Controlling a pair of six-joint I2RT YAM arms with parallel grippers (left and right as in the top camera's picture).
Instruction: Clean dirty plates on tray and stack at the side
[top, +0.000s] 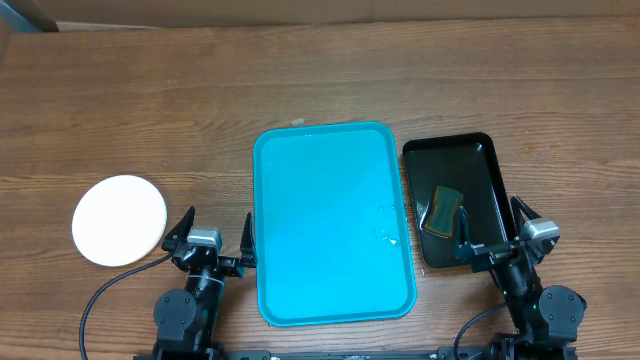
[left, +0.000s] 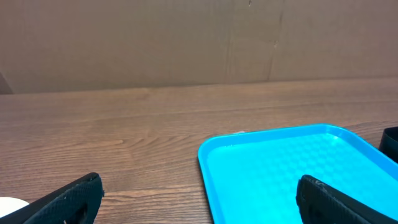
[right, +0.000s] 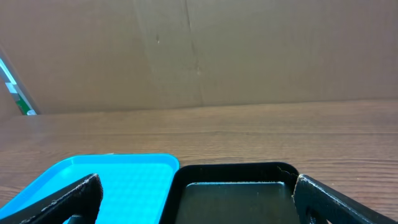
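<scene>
Both spread wide — left end effector (top: 218, 218), right end effector (top: 490, 210) — plates (top: 119, 220) sit left of tray (top: 325, 190).

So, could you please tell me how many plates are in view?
1: a white plate on the table, left of the turquoise tray; others may lie hidden beneath that plate.

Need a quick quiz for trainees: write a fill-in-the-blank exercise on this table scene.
The sponge lies in the smaller tray, coloured ____. The turquoise tray holds ____ plates. The white plate lies nearest the left gripper, which is ____.
Missing: black; no; open.
</scene>
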